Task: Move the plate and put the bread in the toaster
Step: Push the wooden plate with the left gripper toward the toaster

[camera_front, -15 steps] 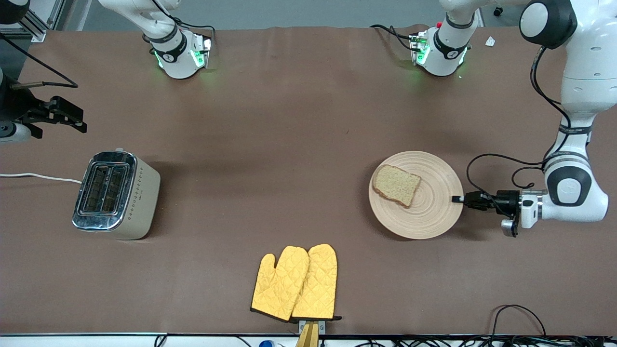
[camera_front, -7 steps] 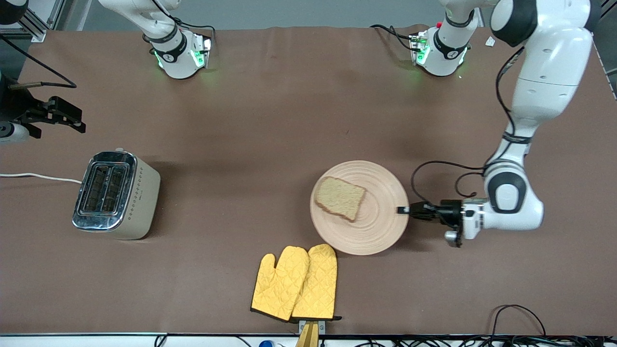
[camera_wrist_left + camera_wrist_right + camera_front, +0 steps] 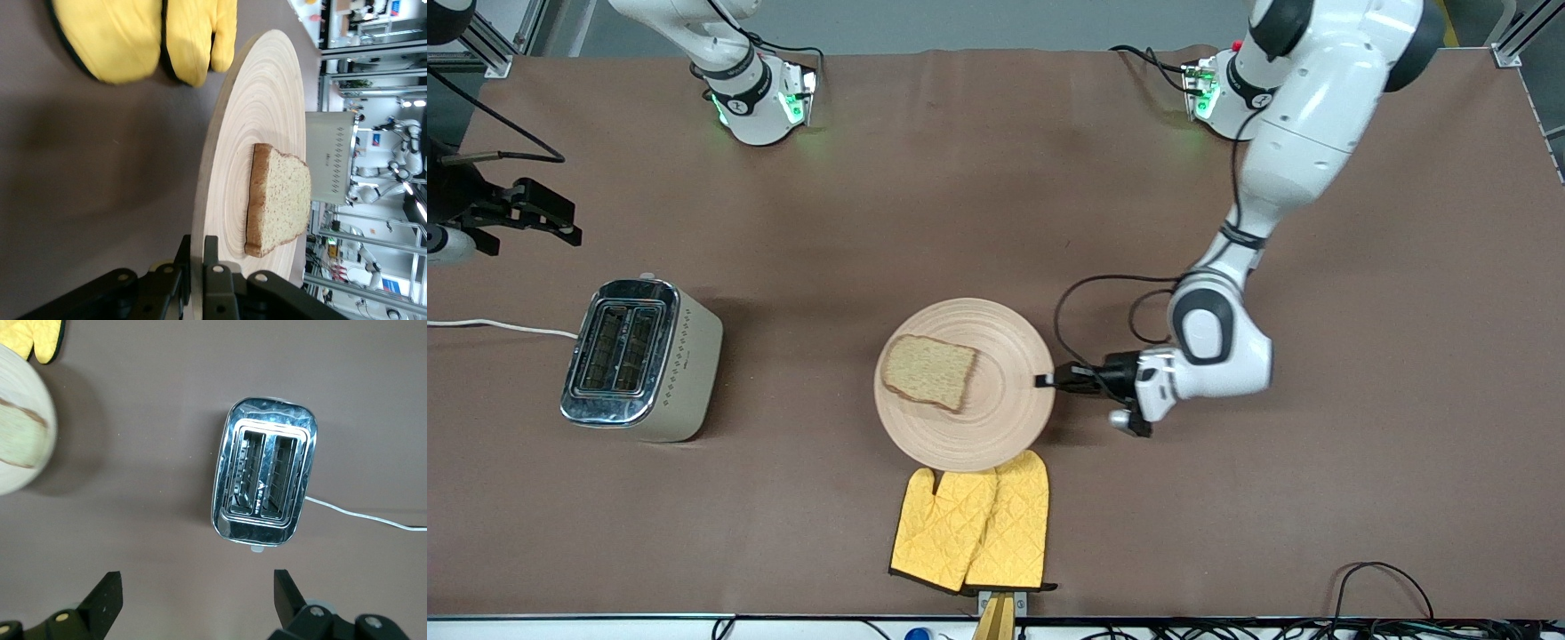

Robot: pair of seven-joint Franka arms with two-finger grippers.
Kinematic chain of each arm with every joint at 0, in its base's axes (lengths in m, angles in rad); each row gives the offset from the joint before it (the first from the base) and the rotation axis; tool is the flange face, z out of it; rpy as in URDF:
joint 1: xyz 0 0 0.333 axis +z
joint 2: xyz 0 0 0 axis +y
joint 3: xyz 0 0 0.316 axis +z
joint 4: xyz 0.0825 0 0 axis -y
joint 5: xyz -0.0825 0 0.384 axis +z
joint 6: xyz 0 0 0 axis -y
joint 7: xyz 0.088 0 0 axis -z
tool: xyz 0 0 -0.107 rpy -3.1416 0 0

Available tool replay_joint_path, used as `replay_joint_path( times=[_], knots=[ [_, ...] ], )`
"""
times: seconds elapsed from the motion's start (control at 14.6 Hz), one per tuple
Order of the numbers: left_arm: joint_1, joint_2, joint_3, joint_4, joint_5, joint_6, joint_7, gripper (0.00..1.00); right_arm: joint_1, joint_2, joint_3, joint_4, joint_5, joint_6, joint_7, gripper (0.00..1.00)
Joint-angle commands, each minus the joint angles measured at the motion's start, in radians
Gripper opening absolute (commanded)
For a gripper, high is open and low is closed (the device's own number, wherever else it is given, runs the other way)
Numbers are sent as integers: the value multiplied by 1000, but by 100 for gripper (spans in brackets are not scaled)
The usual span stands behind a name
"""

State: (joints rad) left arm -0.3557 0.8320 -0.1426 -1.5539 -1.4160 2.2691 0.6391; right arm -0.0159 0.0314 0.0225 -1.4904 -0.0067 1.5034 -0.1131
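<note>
The round beige plate [image 3: 996, 418] is held in the air above mid-table with the bread slice [image 3: 929, 372] on it; its edge nearest the front camera overlaps the mitts. My left gripper [image 3: 1042, 381] is shut on the plate's rim at the side toward the left arm's end. In the left wrist view the jaws [image 3: 197, 257] pinch the rim [image 3: 207, 200], with the bread [image 3: 280, 200] just past them. The toaster [image 3: 640, 358] stands toward the right arm's end, slots empty, also seen in the right wrist view [image 3: 265, 480]. My right gripper [image 3: 560, 222] hovers open above the table near the toaster [image 3: 193, 603].
A pair of yellow oven mitts [image 3: 974, 529] lies at the table edge nearest the front camera, just under the plate's rim. The toaster's white cord [image 3: 498, 327] runs off toward the right arm's end. Cables lie along the front edge.
My left gripper has carried the plate with the bread through the air from the left arm's end toward the toaster, to mid-table, now overlapping the mitts. The right arm has barely moved.
</note>
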Motion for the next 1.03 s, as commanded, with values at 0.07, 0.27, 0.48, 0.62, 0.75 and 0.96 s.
replay_joint_path(
  times=[0.07, 0.27, 0.48, 0.62, 0.75, 0.96],
  knots=[
    [-118, 28, 0, 23, -200, 76, -13, 0, -21, -10, 1, 19, -22, -9, 0, 100],
    [-190, 79, 0, 70, -254, 154, 10, 0, -106, -10, -4, 64, -3, -23, -10, 100],
    [-261, 110, 0, 115, -299, 239, 11, 0, -125, -10, -4, 67, -6, -32, -10, 100],
    [-291, 127, 0, 133, -317, 279, 11, 0, -125, -10, -4, 67, -1, -32, -8, 100],
    [-304, 136, 0, 138, -319, 309, 33, 3, -118, -10, -1, 67, 2, -31, -3, 100],
    [-296, 128, 1, 137, -314, 311, 24, 37, -119, -10, -1, 67, 21, -29, -3, 100]
  ],
)
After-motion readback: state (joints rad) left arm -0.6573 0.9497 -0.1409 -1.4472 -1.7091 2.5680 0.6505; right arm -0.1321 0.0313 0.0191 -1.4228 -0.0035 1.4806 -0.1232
